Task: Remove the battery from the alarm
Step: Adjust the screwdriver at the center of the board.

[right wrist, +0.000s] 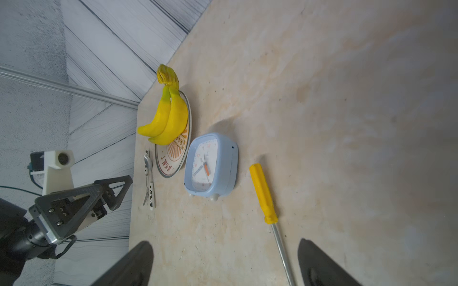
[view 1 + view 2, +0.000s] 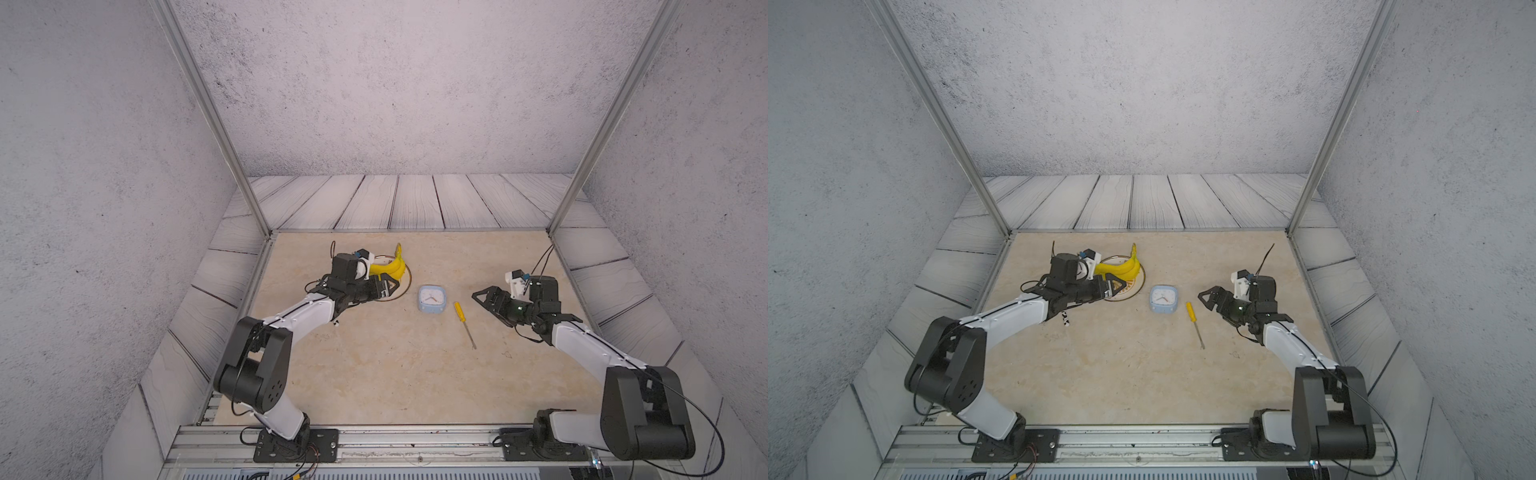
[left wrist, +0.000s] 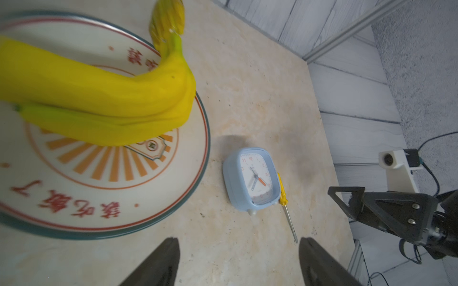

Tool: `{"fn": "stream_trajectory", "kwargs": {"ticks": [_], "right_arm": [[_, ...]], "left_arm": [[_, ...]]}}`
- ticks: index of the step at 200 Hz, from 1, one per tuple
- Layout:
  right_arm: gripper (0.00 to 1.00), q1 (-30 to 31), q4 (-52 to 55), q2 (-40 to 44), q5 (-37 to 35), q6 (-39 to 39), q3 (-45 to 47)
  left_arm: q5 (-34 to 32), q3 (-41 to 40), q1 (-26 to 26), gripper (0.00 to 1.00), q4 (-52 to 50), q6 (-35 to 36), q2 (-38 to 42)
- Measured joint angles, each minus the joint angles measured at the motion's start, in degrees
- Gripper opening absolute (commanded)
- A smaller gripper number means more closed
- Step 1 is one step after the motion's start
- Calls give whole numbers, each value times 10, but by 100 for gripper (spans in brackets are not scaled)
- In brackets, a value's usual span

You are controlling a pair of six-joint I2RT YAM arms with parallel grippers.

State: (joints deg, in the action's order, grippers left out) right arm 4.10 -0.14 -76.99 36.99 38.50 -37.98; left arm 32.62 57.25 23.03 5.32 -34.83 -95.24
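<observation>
White arm links (image 2: 307, 316), black joints (image 2: 253, 374), black cables (image 2: 544, 258).

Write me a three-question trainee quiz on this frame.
1. True or false: the left gripper holds the alarm.
2. What lies between the alarm and the right gripper? A fork, B screwdriver, C cup.
3. Fill in: the bananas rest on a ___.
Key: 1 false, its fingers are open and apart from it; 2 B; 3 plate.
</observation>
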Motion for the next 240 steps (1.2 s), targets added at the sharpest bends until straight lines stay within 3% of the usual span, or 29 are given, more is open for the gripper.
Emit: {"fn": "stream_trajectory", "kwargs": {"ticks": [84, 143, 240], "right_arm": [[86, 127, -43, -150, -57, 103, -78], [86, 140, -73, -220, -89, 141, -104], [86, 146, -140, -275, -85, 149, -123]], "left_arm": [[23, 160, 57, 70, -83, 5, -168], [35, 214, 71, 58, -126, 13, -237], [39, 220, 74, 40, -123, 3, -259]]}}
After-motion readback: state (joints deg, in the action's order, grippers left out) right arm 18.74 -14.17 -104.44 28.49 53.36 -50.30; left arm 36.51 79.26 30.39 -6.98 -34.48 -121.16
